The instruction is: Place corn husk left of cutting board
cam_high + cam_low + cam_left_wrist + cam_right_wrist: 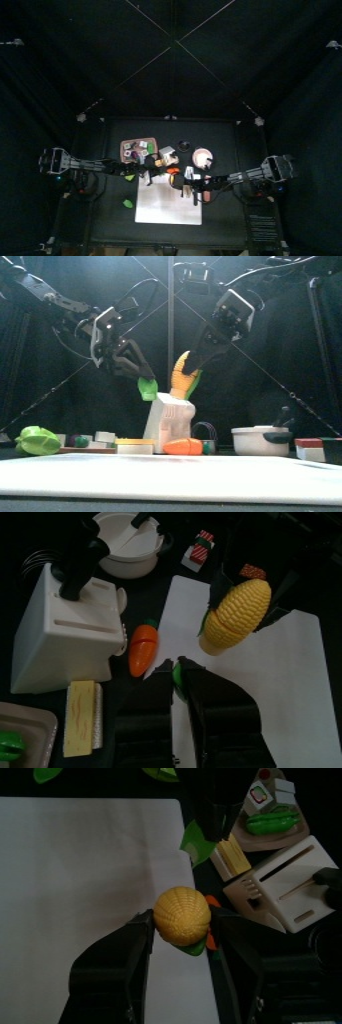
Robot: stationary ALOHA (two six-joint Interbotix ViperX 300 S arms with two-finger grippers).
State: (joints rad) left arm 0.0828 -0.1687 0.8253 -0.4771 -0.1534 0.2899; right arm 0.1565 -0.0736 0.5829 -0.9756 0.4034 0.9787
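We are mid-peel: our right hand [178, 938] clamps the corn [181, 915], our left hand [178, 677] pinches a corn husk [147, 387], next carried left of the cutting board [171, 200].

no readable text, no labels, brands, numbers or signs legible on anything

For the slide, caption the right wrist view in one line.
Right gripper holds a yellow corn cob above the white cutting board.
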